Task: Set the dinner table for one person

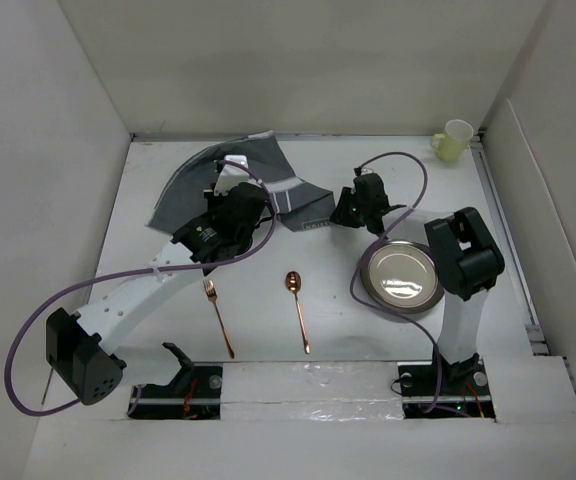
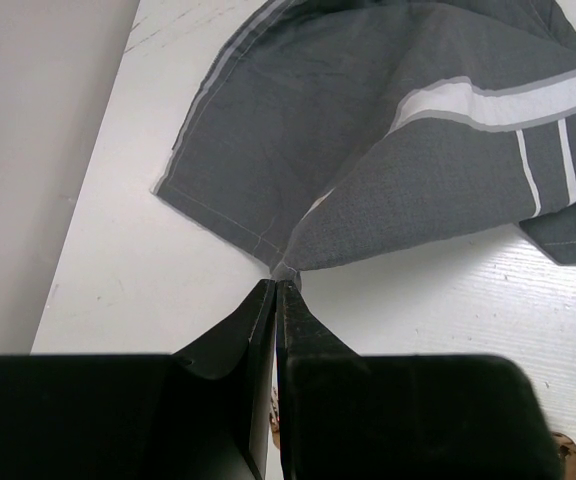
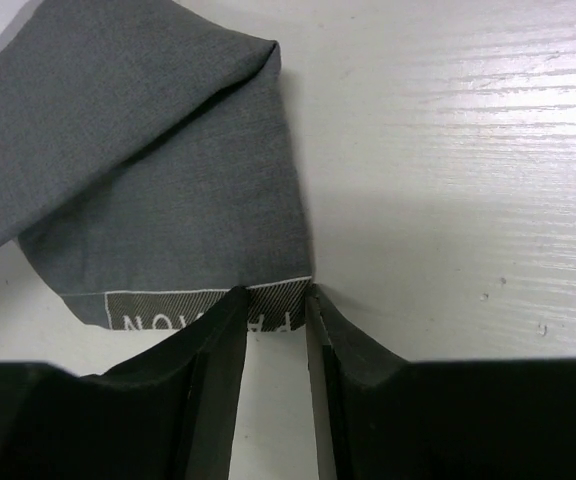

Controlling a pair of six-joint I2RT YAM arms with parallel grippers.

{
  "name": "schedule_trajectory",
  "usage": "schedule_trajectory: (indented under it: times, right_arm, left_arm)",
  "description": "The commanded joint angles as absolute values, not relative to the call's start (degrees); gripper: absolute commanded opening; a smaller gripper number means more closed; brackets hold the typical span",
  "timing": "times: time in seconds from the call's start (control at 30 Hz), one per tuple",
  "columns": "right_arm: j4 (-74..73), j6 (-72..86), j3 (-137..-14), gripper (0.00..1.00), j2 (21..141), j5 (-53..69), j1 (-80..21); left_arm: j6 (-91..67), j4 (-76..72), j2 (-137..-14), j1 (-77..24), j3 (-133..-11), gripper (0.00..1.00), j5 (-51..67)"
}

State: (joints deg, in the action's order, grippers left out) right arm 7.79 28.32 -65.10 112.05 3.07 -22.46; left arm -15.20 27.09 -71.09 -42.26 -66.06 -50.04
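Observation:
The dark grey striped placemat [image 1: 193, 180] lies crumpled and folded on the white dinner table [image 1: 343, 325], at the back left. My left gripper [image 1: 260, 210] is shut on a pinched corner of the placemat [image 2: 368, 150], which fans out from its fingertips [image 2: 278, 282]. My right gripper [image 1: 338, 214] is open a little at the placemat's right corner. Its tips [image 3: 276, 298] straddle the printed label edge [image 3: 268, 300] of the placemat [image 3: 158, 150], which lies flat there.
A silver plate [image 1: 401, 277] sits near the right arm. A copper spoon [image 1: 297, 310] and a copper fork [image 1: 218, 318] lie in front of the placemat. A pale yellow mug [image 1: 455, 140] stands at the far right corner. White walls enclose the table.

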Motion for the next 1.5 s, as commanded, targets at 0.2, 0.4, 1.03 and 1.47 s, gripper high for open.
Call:
schedule_trajectory:
  times: [0.2, 0.4, 1.03, 1.47]
  right_arm:
    - [11.86, 30.94, -66.01, 0.12, 113.20, 5.27, -21.09]
    - [15.38, 30.59, -63.64, 0.00, 108.91, 4.66, -20.57]
    - [-5.78, 15.47, -70.83, 0.00, 64.26, -10.63, -14.24]
    - [-9.67, 14.50, -79.89, 0.00, 62.31, -8.96, -10.63]
  left_arm:
    - [-14.24, 25.14, -69.34, -41.92, -66.09, 0.00, -50.19]
    - [-14.06, 24.96, -69.87, -41.92, -66.53, 0.00, -50.01]
    - [-13.00, 20.30, -67.24, -29.36, -92.99, 0.00, -34.73]
    - [-12.92, 13.97, -67.06, -28.83, -92.02, 0.00, -32.43]
